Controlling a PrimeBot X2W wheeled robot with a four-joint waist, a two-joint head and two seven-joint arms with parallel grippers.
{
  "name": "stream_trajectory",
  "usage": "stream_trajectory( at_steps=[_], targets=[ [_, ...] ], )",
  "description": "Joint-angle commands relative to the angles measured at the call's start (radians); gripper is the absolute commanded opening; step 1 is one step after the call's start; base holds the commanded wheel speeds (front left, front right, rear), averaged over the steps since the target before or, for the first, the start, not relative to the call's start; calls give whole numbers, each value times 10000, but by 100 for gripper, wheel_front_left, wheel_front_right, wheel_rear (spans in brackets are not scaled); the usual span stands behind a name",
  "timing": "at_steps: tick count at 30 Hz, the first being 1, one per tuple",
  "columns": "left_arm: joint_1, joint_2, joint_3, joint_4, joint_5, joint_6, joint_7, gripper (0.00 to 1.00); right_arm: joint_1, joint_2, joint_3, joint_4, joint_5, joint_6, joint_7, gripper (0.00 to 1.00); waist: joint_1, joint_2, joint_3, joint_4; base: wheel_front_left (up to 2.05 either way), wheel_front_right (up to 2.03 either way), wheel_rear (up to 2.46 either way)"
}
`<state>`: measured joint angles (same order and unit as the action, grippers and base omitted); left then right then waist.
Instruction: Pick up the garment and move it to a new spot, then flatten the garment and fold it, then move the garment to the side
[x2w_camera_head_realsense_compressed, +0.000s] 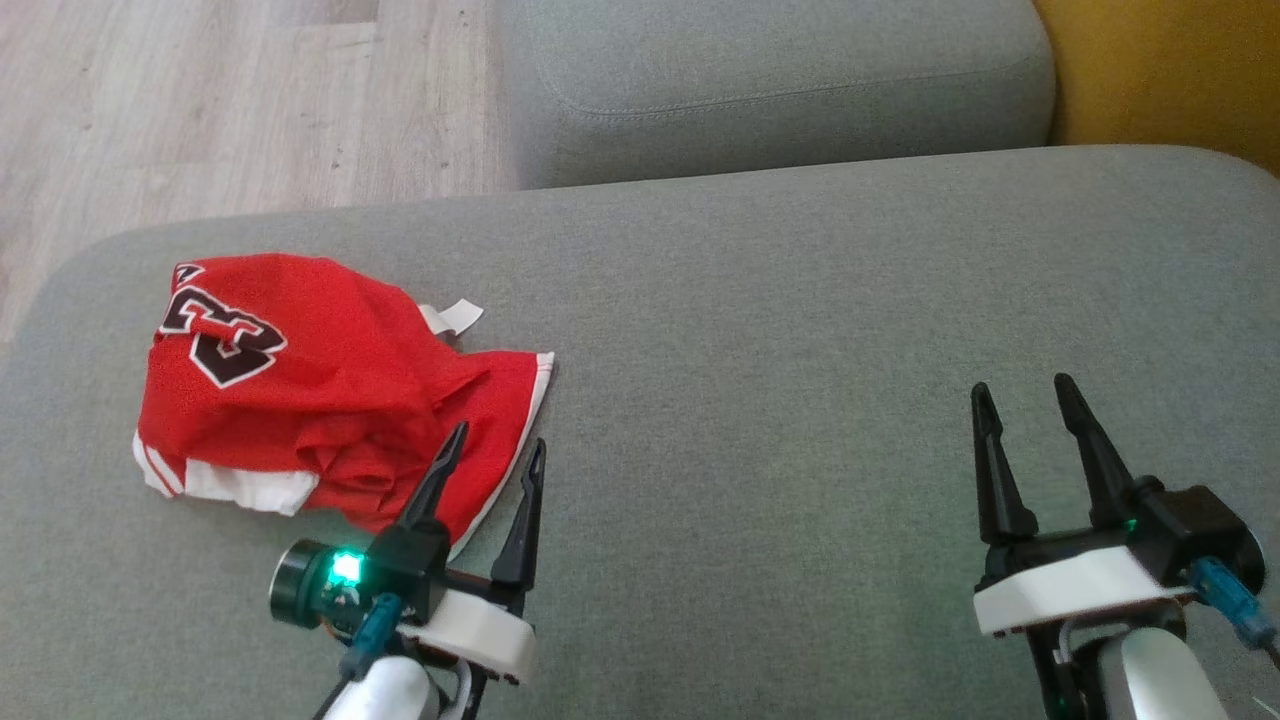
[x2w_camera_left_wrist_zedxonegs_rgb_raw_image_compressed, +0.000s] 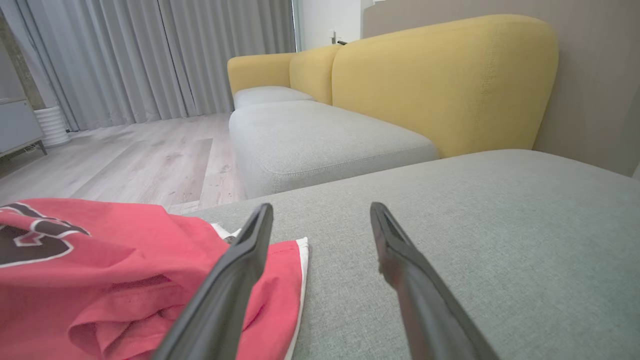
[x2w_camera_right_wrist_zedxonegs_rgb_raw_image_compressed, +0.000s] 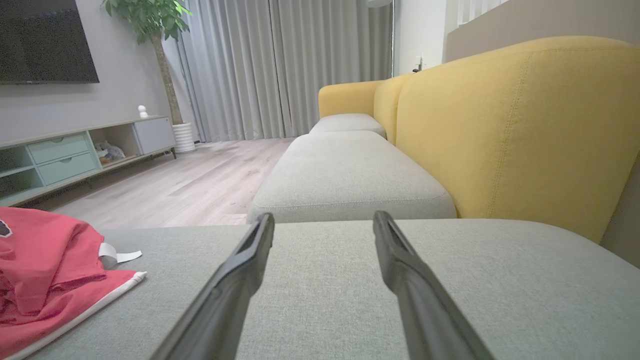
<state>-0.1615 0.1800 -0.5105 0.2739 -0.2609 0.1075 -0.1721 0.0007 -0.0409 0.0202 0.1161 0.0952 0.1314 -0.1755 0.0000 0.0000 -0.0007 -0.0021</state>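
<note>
The garment (x2w_camera_head_realsense_compressed: 320, 390) is a red jersey with white trim and a black number, lying crumpled on the left part of the grey sofa cushion (x2w_camera_head_realsense_compressed: 800, 350). My left gripper (x2w_camera_head_realsense_compressed: 500, 445) is open at the jersey's near right corner, one finger over the red cloth and the other over bare cushion. In the left wrist view the garment (x2w_camera_left_wrist_zedxonegs_rgb_raw_image_compressed: 100, 270) lies at left and reaches in between the open fingers. My right gripper (x2w_camera_head_realsense_compressed: 1025, 392) stands open over bare cushion far to the right, holding nothing. In the right wrist view the garment (x2w_camera_right_wrist_zedxonegs_rgb_raw_image_compressed: 45, 270) is at far left, well clear of the right gripper (x2w_camera_right_wrist_zedxonegs_rgb_raw_image_compressed: 322, 217).
A second grey seat cushion (x2w_camera_head_realsense_compressed: 780, 80) adjoins at the back, with a yellow backrest (x2w_camera_right_wrist_zedxonegs_rgb_raw_image_compressed: 515, 130) on the right. Wooden floor (x2w_camera_head_realsense_compressed: 200, 110) lies beyond the cushion's far left edge. A TV cabinet (x2w_camera_right_wrist_zedxonegs_rgb_raw_image_compressed: 70, 155) and a potted plant (x2w_camera_right_wrist_zedxonegs_rgb_raw_image_compressed: 155, 30) stand across the room.
</note>
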Motion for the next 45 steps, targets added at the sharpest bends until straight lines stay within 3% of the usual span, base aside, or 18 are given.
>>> stream_trajectory(
  at_steps=[1, 7, 13, 26, 45],
  targets=[
    [-556, 112, 191, -288, 163, 143, -191, 100, -203, -80, 249, -424, -206, -6, -164, 100, 0, 0, -7, 19, 0, 0, 0],
    [-296, -184, 613, -414, -455, 143, -369, 100, -92, -83, 199, -246, 541, -6, -340, 100, 0, 0, -20, 56, 0, 0, 0],
    [5, -515, 1012, -264, -865, -161, -518, 100, 70, -86, 37, 14, 1493, -7, -487, 100, 0, 0, -43, 68, 0, 0, 0],
    [284, -929, 1276, 318, 189, -493, -897, 100, 124, -93, 430, 538, 526, -7, -862, 100, 0, 0, -82, 69, 0, 0, 0],
    [468, -1222, 2042, 452, 35, -914, -897, 100, 68, -93, 591, 691, 1350, -7, -862, 100, 0, 0, -122, 205, 0, 0, 0]
  ],
)
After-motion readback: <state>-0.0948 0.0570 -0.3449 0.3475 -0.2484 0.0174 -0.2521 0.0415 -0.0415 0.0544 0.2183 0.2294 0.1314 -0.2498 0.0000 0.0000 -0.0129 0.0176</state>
